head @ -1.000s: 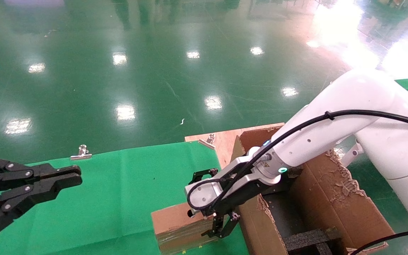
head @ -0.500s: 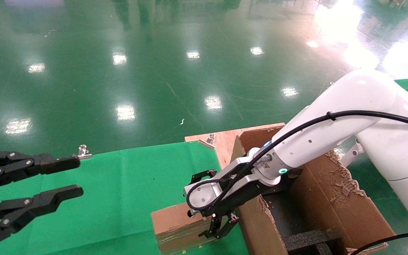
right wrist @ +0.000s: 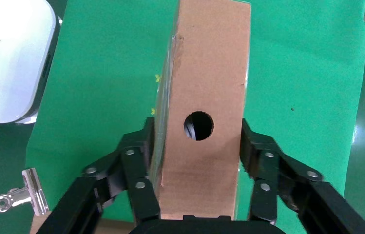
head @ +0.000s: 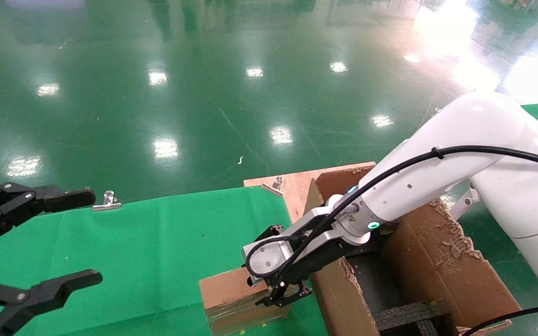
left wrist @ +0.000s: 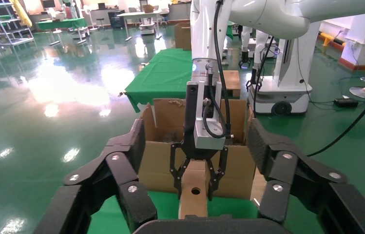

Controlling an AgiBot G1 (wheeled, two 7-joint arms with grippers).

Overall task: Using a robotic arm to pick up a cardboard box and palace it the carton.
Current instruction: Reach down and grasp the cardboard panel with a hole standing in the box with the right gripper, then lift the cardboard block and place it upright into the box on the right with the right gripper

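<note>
Cardboard box [head: 231,298] at green cloth's [head: 157,252] near edge, bottom cut off, beside carton [head: 437,261]. Right gripper [head: 282,295] closing on both box sides. Left gripper [head: 40,242] gapes wide, holding nothing, well apart.

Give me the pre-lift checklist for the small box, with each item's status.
1. Right gripper straddles the cardboard box, its fingers still closing on both wide faces: not yet done.
2. Grip firm enough to lift: cannot tell.
3. Box standing on edge on the green cloth, round hole facing the wrist camera: ok.
4. Carton open and beside the box: ok.
5. Left gripper open, off to the side, out of the path: ok.
</note>
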